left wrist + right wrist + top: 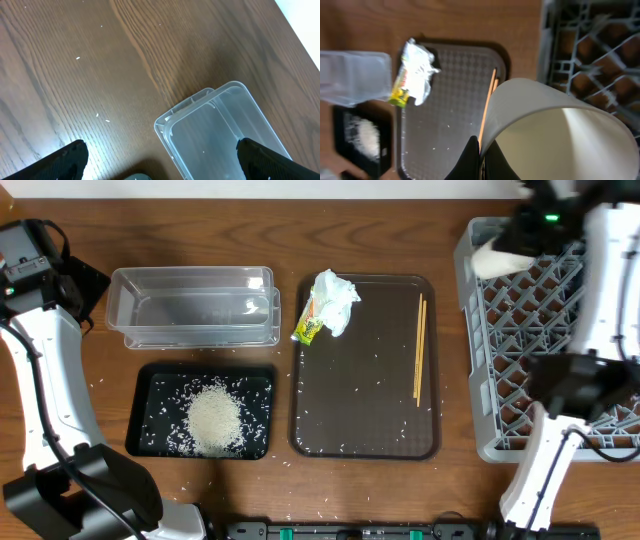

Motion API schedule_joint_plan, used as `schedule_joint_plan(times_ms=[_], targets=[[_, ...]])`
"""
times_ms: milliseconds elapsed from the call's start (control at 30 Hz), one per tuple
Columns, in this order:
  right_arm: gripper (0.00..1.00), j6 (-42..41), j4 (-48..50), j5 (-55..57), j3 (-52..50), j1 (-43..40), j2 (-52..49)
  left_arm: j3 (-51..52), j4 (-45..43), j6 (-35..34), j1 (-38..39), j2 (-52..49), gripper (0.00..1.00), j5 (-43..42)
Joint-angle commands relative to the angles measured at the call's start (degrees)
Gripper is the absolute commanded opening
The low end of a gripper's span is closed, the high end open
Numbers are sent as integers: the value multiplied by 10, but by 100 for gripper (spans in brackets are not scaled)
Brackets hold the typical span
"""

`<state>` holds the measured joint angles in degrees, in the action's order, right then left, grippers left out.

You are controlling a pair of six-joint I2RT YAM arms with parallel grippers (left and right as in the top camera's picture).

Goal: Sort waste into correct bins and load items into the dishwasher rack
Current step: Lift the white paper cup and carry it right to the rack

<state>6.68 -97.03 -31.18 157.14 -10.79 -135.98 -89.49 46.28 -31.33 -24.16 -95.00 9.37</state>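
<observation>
Above one corner of the grey dishwasher rack [545,350], in the overhead view, your right arm [605,290] carries the white cup [497,258]. Set it down between the upright pegs rather than on top of one, and let go only when it sits steady. Beside the rack, the brown serving tray [365,420] holds the crumpled tissue [337,295], the yellow-green wrapper [309,328] and a pair of chopsticks [419,348], none of them in your path. Rice [213,420] is heaped in the black tray [150,395], which lies just beside the clear tub [190,305]. From the left wrist, the left pincer [160,152] hangs with its fingers wide apart and holds nothing. It is over the desk [100,60] at the tub's corner, with a few stray grains [78,58] on the wood. From the right wrist, the right pincer [479,150] is clamped on the cup's thin wall at the rim, and the rack's lattice lies just past the cup. Such a narrow grip could let the cup swing, so you would do well to go slowly and keep it off the rack's wall.
</observation>
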Motion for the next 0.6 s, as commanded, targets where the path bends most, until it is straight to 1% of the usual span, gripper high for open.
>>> schedule_joint_plan(times_ms=[0, 133, 267, 433, 567], targets=[[1, 76, -3, -118, -14, -54, 18, 0, 2, -3, 0, 8, 98, 3], [1, 89, 10, -156, -46, -108, 18, 0, 2, -3, 0, 8, 98, 3], [1, 96, 47, -194, -112, -148, 18, 0, 2, -3, 0, 8, 98, 3], [1, 97, 130, -271, -222, -179, 18, 0, 2, -3, 0, 8, 98, 3], [1, 97, 194, -369, -303, -201, 18, 0, 2, -3, 0, 8, 98, 3]])
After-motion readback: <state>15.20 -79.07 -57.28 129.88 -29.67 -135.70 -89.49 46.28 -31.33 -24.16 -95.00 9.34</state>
